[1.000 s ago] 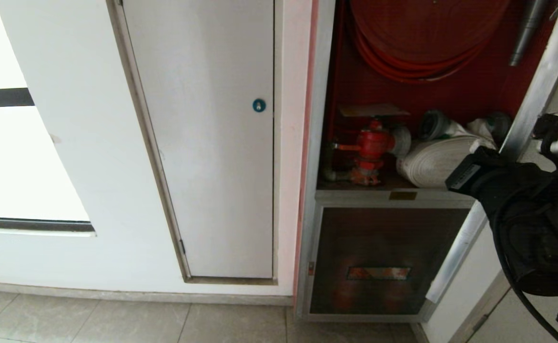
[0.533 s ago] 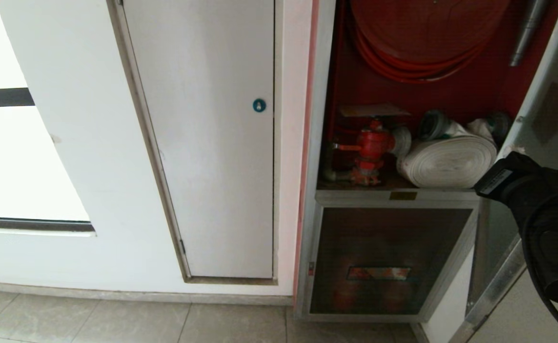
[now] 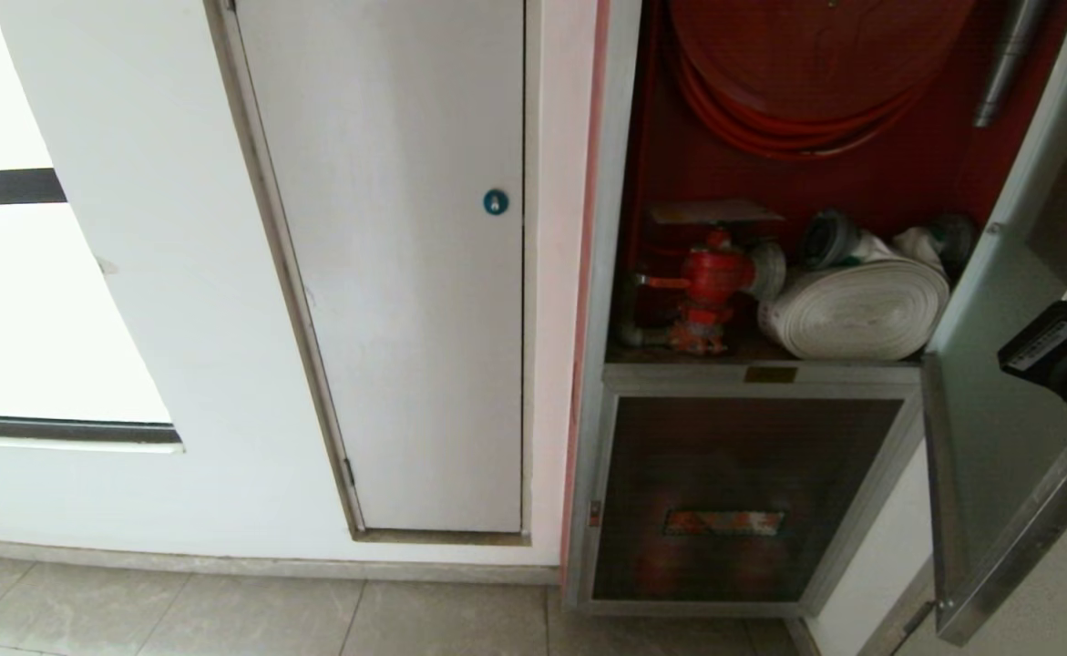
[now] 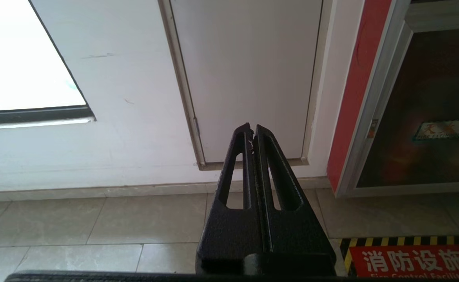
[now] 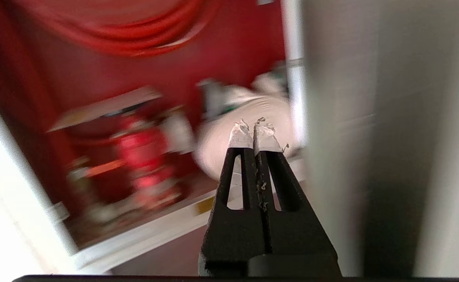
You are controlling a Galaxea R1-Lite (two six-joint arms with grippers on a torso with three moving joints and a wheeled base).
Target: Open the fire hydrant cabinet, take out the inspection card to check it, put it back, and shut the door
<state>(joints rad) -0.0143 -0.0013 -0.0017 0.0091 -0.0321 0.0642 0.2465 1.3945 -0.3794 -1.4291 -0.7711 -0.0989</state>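
The fire hydrant cabinet (image 3: 620,273) stands open, its red interior showing. Its door (image 3: 998,410) is swung out to the right, the pale inner side facing me; it fills the right part of the right wrist view as a grey surface (image 5: 370,137). A flat whitish sheet, the inspection card (image 3: 713,212), lies on top of the red valve, blurred in the right wrist view (image 5: 104,107). My right arm (image 3: 1057,351) is at the picture's right edge beside the door. The right gripper (image 5: 254,131) is shut and empty, pointing into the cabinet. My left gripper (image 4: 252,131) is shut, parked low towards the wall.
Inside are a red valve (image 3: 711,282), a rolled white hose (image 3: 856,310), a red hose reel (image 3: 806,91) and a metal nozzle (image 3: 1007,64). Below is a dark lower panel (image 3: 733,497). A white panel with a blue lock (image 3: 495,201) lies left. A red floor sign (image 4: 413,262) marks the tiles.
The door has swung further open to the right, uncovering the cabinet's right side. My right arm has drawn back to the right edge with it.
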